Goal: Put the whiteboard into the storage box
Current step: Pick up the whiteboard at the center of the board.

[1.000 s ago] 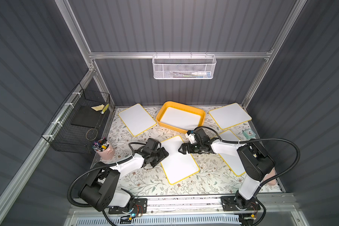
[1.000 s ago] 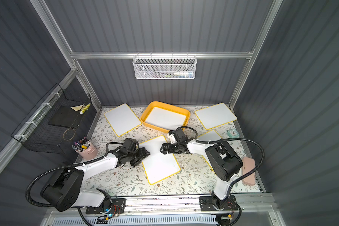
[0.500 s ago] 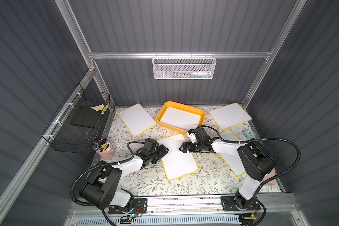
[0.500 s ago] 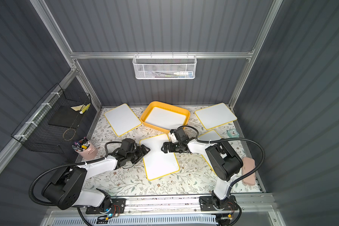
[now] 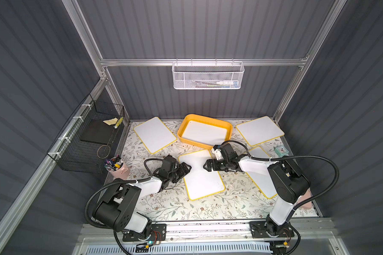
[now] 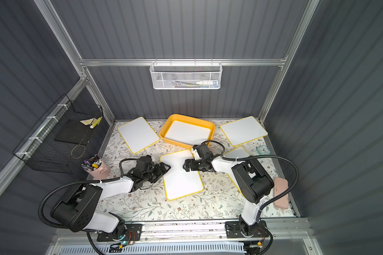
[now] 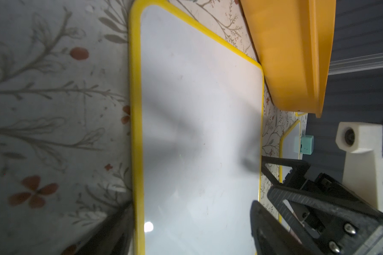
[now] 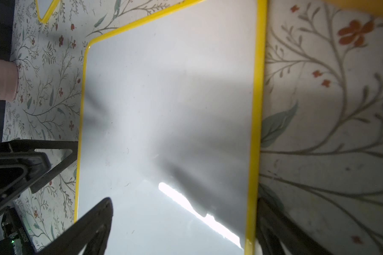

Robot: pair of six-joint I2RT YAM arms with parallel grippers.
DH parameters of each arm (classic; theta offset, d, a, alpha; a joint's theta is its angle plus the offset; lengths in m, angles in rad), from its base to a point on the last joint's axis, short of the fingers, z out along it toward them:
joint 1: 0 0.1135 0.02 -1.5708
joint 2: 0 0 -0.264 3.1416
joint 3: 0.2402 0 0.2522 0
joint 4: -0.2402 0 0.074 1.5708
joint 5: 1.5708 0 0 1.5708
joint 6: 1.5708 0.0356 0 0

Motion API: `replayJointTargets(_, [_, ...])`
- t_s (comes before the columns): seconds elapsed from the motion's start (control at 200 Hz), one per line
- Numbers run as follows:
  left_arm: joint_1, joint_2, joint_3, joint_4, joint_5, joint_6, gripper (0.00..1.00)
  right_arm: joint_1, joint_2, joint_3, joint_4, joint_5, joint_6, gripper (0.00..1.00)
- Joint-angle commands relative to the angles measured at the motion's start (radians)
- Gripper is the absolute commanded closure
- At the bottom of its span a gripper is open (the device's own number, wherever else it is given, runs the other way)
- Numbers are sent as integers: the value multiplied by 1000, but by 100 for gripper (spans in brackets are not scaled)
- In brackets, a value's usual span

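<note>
Grasp stage: left end effector [image 5: 187, 169] and right end effector [image 5: 206, 166] face each other, both wide open and empty. The whiteboard [image 5: 202, 183] lies flat between them, storage box [image 5: 205, 116] just beyond. Next, likely: pinch opposite edges, lift together.

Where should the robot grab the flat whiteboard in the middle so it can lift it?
The middle whiteboard lies flat and thin on the table, so nothing sticks up to pinch. The best grip is probably its yellow-framed long sides, one from each side. The left pincer and right pincer, both open, face those opposite edges.
</note>
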Motion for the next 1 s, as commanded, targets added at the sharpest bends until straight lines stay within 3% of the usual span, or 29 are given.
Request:
replayJointTargets(0.0, [-30,-20,-4,-165,78,26,19,51,50,3,-55,-143,13,1])
replayJointTargets(0.285, [-12,-129,-4,-265,4,62,22,51,55,7,-62,-144,11,1])
replayJointTargets(0.555, [-6,-103,90,-273,129,141,24,51,65,11,-58,-164,13,1])
replayJointTargets(0.996, [6,-150,167,-322,132,176,29,51,81,24,-67,-185,7,1])
